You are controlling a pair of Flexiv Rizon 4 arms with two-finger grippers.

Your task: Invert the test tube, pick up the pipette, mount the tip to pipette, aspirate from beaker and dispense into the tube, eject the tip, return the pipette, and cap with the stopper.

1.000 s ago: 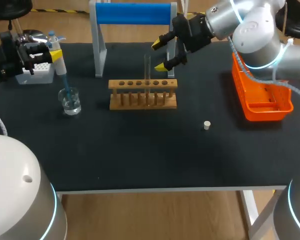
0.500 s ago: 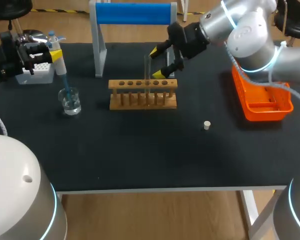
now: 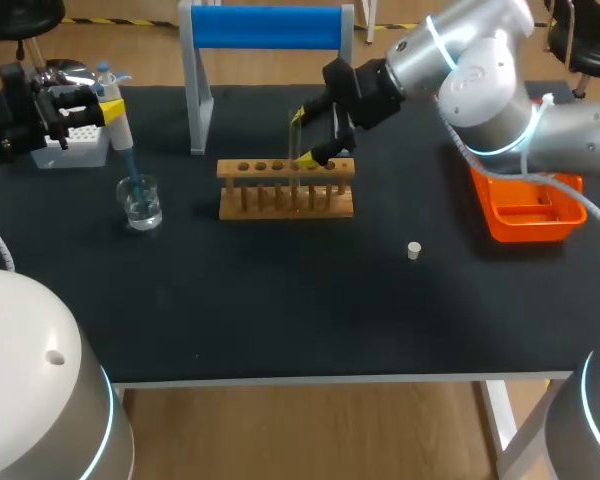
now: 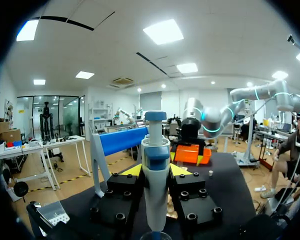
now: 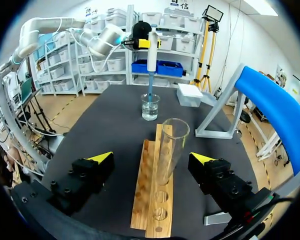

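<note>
Landmark: the light wooden test-tube rack (image 3: 285, 190), standing mid-way across the black table (image 3: 280, 320).
Test tube: the clear glass test tube (image 5: 169, 145) stands mouth up in a hole a little right of the rack's middle (its bottom is hidden in the wood).
Right claw: the right gripper (image 3: 302, 137) hangs just above the rack with its fingers wide, one on each side of the tube and touching neither.
Left claw: the left gripper (image 4: 156, 170), well to the left of the rack, is clamped on the white and blue pipette (image 3: 118, 125). The pipette's blue tip dips into the small clear glass beaker (image 3: 140, 203) left of the rack.
Stopper: the small white stopper (image 3: 414, 250) lies on the table, right of the rack and nearer the front edge.
Handling: the tube is probably light, stiff, smooth and brittle; thin glass slips in a loose grip and cracks under a hard one.
Hold: best taken on the upper wall, clear above the rack, with a gentle, centred close that keeps it upright for filling.
</note>
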